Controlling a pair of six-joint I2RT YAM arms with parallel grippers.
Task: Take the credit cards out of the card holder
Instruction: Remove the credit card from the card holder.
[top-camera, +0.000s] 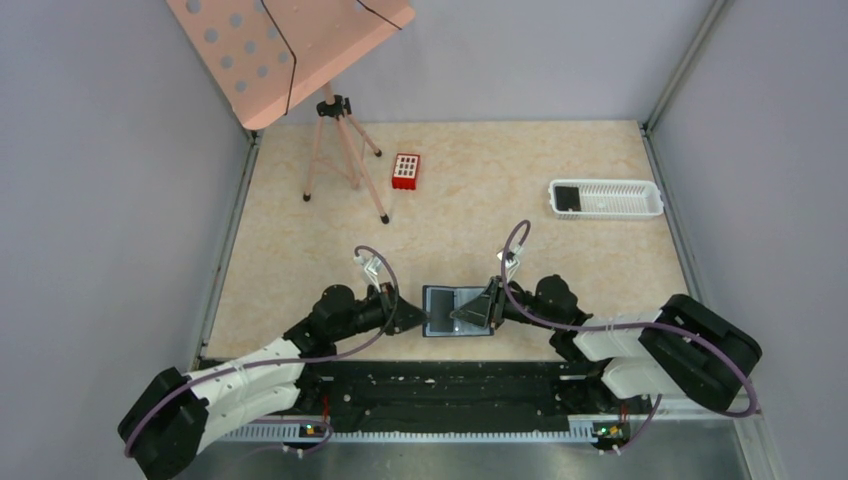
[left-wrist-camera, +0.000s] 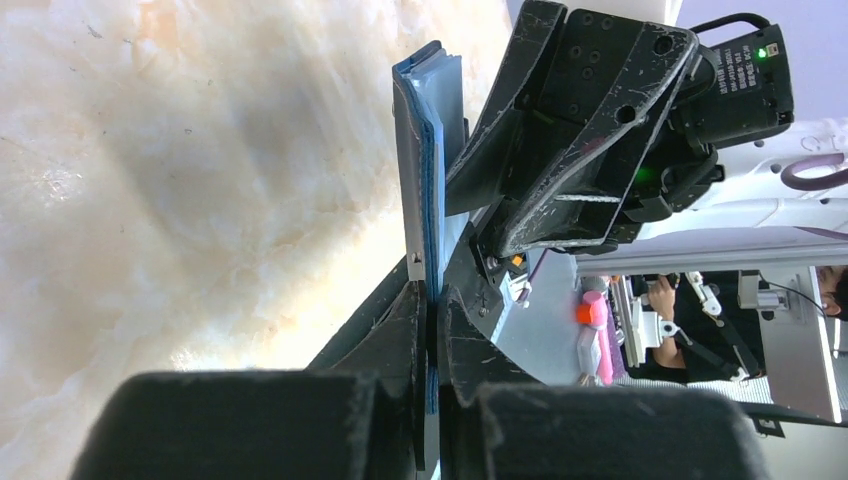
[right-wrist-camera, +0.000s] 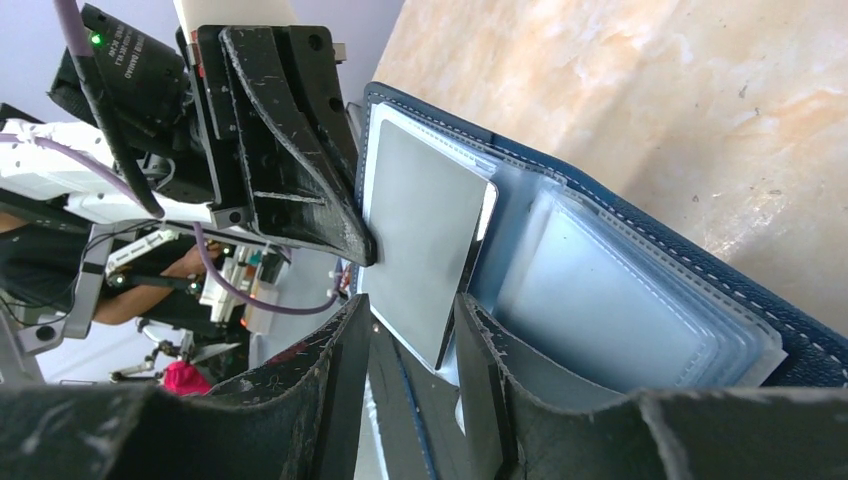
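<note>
Right wrist view, extraction step: left gripper (left-wrist-camera: 432, 300) clenches the open card holder (right-wrist-camera: 620, 300) mid-frame, right gripper (right-wrist-camera: 412, 312) straddles a protruding credit card (right-wrist-camera: 420, 230), clamp unclear; next likely needs firm pinch, straight pull.

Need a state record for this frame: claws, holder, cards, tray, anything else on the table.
left claw: shut on the holder edge
right claw: fingers straddle a card; grip unclear
holder: open, between both claws
card: against the holder's inner pockets
tray: far right, dark card in its left end
other: red box, stand at the far left
</note>
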